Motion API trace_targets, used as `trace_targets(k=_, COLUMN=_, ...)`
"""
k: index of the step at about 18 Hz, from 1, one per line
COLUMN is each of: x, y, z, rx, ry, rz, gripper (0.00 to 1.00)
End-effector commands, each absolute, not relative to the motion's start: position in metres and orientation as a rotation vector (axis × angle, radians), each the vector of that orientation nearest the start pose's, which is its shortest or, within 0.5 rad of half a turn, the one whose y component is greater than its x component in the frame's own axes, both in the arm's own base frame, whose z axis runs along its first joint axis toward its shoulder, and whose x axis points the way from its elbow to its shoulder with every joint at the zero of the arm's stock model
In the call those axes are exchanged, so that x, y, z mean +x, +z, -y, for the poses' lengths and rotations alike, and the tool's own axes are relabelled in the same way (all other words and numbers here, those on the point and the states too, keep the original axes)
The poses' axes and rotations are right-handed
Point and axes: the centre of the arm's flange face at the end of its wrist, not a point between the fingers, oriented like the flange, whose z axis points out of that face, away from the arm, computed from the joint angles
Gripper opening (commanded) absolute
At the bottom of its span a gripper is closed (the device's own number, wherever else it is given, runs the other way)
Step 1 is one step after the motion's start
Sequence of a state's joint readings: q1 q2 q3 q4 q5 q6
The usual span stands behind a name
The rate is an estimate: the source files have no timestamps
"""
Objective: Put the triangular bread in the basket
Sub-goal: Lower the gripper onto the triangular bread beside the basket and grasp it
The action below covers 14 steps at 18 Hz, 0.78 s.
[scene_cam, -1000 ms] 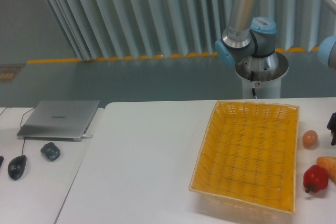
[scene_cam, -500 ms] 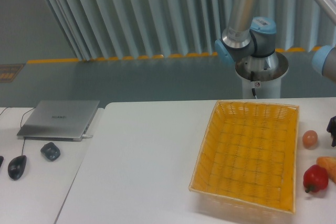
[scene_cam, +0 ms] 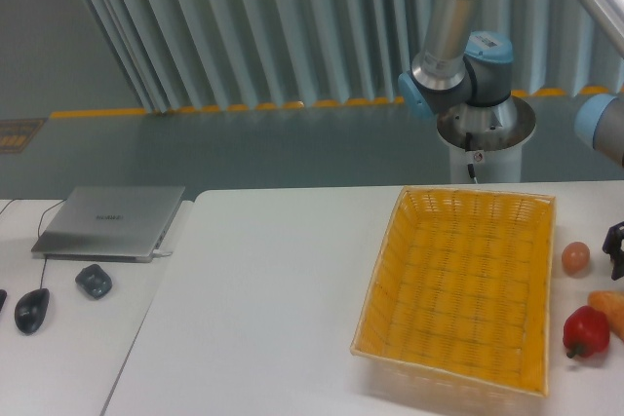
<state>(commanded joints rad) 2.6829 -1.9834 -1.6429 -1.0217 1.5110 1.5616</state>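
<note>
The triangular bread (scene_cam: 610, 308) lies at the table's right edge, golden-orange and cut off by the frame. Left of it stands the yellow woven basket (scene_cam: 458, 289), with nothing inside. Only a dark piece of my gripper (scene_cam: 616, 245) shows at the right border, just above the bread and right of the small egg. Most of the gripper lies outside the frame, so its fingers cannot be made out.
A brownish egg (scene_cam: 575, 257) and a red pepper-like fruit (scene_cam: 586, 330) sit between the basket and the bread. On the left table lie a laptop (scene_cam: 110, 221), a mouse (scene_cam: 31, 310) and a small dark object (scene_cam: 94, 281). The arm's base (scene_cam: 478, 124) rises behind the basket.
The dark gripper piece at the right border has dropped slightly toward the bread, and the blue arm joint at the right edge has come lower and further into view.
</note>
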Motion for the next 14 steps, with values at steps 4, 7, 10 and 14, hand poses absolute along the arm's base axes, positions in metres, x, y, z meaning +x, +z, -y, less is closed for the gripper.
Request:
trace_targets(k=4, x=-0.499, y=0.277, z=-0.401, rx=-2.988, ry=0.076, rz=-0.681, gripper=0.55)
trace_targets(k=7, x=-0.498, y=0.276, z=-0.402, rx=-2.987, ry=0.071, rz=-0.681, gripper=0.19)
trace_targets(k=10, x=-0.499, y=0.278, z=-0.402, rx=-2.984, ry=0.078, rz=-0.688, gripper=0.02)
trace_targets(k=14, x=-0.503, y=0.298, z=-0.405, rx=-2.971, ry=0.126, rz=-0.689, gripper=0.0)
